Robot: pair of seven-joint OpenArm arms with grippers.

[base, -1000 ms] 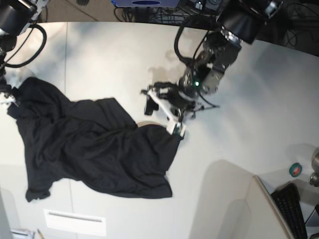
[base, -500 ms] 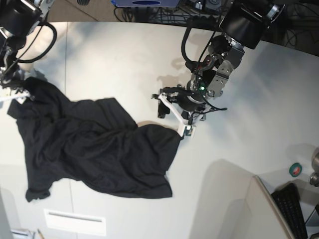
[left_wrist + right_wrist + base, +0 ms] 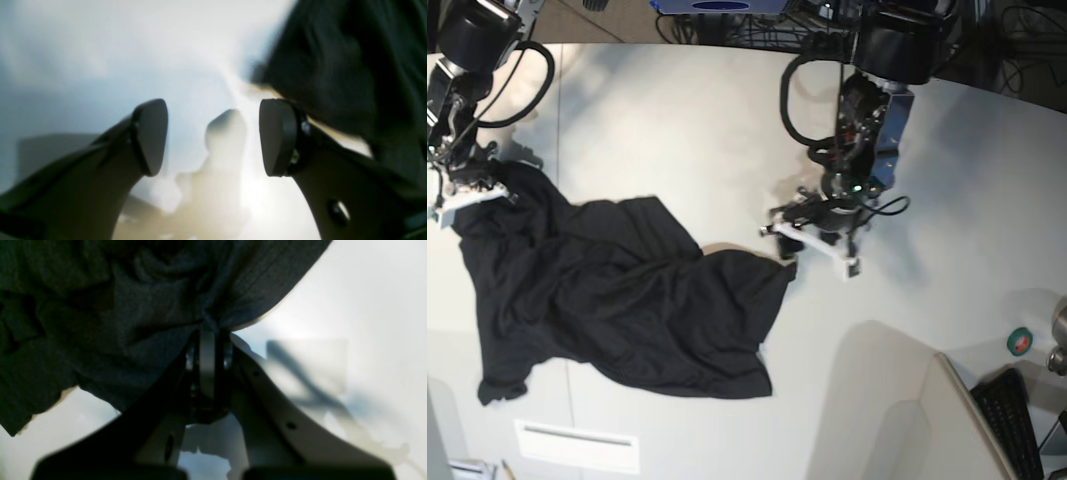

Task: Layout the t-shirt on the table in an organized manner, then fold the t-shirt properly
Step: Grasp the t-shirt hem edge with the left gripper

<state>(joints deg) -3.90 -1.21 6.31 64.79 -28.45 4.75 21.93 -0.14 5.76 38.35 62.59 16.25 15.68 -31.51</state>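
Crumpled rather than spread, the large black soft cloth t-shirt (image 3: 617,295) lies in a rumpled heap on the wide off-white smooth table (image 3: 677,110), its bulk towards the base view's left and near side, with its long axis running slantwise from the far-left corner of the heap, by the table's left edge, down to a corner pointing at the table's middle. At that far-left end the right gripper (image 3: 472,192) is pinched together on a bunch of the fabric; the right wrist view shows the cloth gathered into a tight fold right at the closed fingertips (image 3: 207,340). At the opposite end, the left gripper (image 3: 812,240) stands just beside the shirt's nearer corner, apart from it, its dark pads (image 3: 278,136) spread well apart with only bare tabletop between them; the cloth lies just off to one side of one pad. So the shirt runs between the two arms, and the left one is the nearer to the free corner; reaching it probably needs only a short sideways shift towards the heap before closing.
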